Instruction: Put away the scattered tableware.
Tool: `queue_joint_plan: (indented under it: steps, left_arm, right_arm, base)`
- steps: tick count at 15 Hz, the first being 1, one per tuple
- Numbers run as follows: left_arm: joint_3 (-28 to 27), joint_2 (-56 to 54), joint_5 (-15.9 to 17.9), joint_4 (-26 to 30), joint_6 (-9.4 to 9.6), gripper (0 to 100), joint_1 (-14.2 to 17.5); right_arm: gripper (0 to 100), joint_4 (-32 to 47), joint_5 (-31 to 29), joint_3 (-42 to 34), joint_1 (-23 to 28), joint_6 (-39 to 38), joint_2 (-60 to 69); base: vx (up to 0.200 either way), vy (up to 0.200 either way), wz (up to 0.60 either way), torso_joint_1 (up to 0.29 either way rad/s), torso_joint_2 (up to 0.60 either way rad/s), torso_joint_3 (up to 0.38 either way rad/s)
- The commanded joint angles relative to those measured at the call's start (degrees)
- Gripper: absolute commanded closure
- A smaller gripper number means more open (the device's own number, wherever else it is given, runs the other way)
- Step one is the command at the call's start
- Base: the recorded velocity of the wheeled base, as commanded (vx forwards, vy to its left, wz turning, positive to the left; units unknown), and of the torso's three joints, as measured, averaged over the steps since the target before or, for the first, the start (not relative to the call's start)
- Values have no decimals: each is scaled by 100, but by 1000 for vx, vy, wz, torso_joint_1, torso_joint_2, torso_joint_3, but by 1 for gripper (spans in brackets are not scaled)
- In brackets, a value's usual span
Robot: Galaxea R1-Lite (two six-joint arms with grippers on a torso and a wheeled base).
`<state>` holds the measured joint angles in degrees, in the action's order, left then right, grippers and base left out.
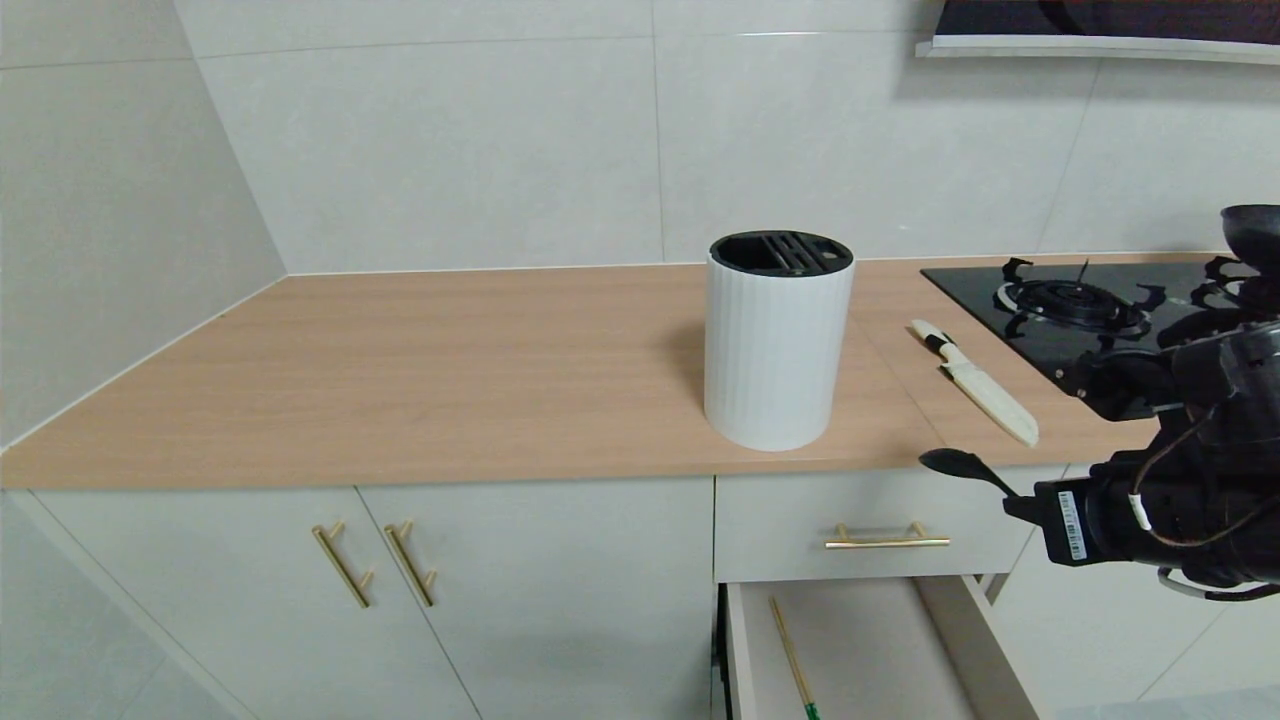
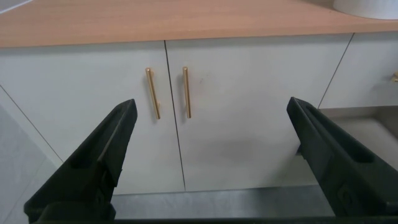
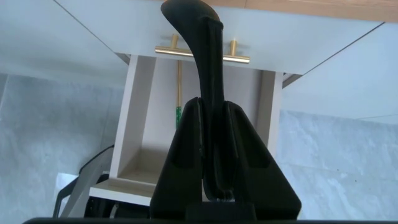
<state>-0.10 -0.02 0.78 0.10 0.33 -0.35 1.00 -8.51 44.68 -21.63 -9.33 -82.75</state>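
Woodgrain counter (image 1: 450,370); right pincer (image 3: 214,115) grips slender black spoon (image 3: 199,37).

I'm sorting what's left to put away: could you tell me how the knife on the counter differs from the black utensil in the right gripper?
The knife is cream with a dark band; the black utensil is black all over. The knife lies flat on the counter beside the hob; the utensil is clamped in the right gripper, off the counter's front edge. Both are long and slim.
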Motion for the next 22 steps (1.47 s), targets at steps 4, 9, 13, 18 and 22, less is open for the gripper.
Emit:
queue_joint_plan:
  steps: [4, 9, 13, 18, 22]
  left_arm:
    - [1, 2, 1, -1, 2, 0, 0]
    - [1, 2, 1, -1, 2, 0, 0]
    - [1, 2, 1, -1, 2, 0, 0]
    - [1, 2, 1, -1, 2, 0, 0]
    - [1, 2, 1, -1, 2, 0, 0]
  right_arm:
    - [100, -12, -2, -3, -8, 1, -145]
    - [100, -3, -10, -12, -8, 1, -233]
    - [100, -12, -28, -12, -8, -8, -347]
    - [100, -12, -37, -21, -8, -8, -417]
    - [100, -12, -37, -38, -8, -8, -479]
  base:
    - [0, 0, 0, 0, 0, 0]
    - [0, 0, 0, -139, 333, 194]
    - [0, 0, 0, -190, 479, 283]
    - [0, 0, 0, -168, 470, 298]
    - [0, 0, 0, -141, 452, 310]
